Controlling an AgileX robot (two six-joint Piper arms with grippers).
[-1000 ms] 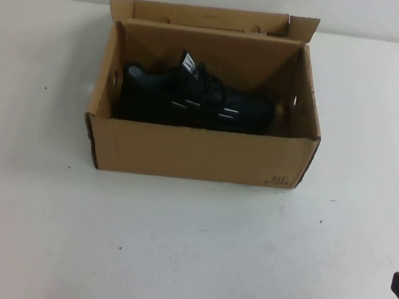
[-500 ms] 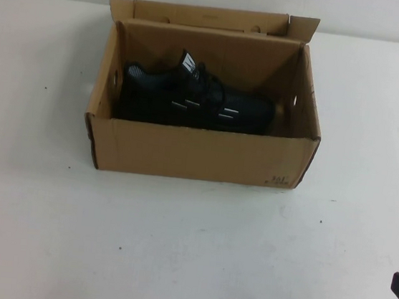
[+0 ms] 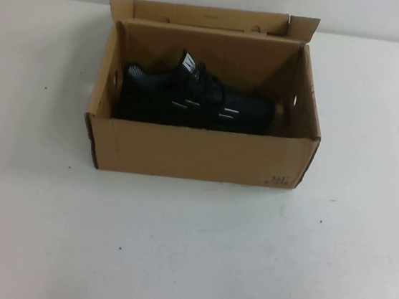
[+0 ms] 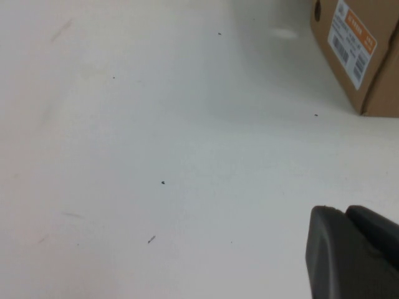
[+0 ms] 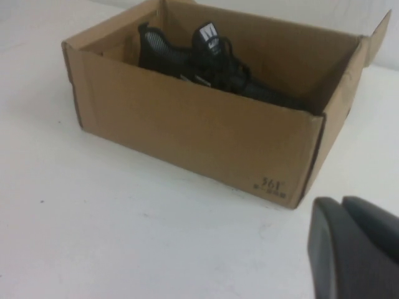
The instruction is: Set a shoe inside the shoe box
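The black shoe (image 3: 190, 101) lies inside the open brown shoe box (image 3: 192, 152) at the middle back of the table, heel to the left, toe to the right. The right wrist view shows the shoe (image 5: 206, 56) in the box (image 5: 187, 124) too. My right gripper (image 5: 341, 202) is shut and empty, over the table in front of the box's right corner. My left gripper (image 4: 346, 212) is shut and empty over bare table, with a corner of the box (image 4: 368, 56) and its orange label off to one side. Neither gripper shows clearly in the high view.
The box's lid flap (image 3: 207, 15) stands open at the back. The white table (image 3: 174, 248) stretches in front of and beside the box.
The dark tip of my right gripper at the lower right edge of the high view has slid out of that view. The shoe and box have not moved.
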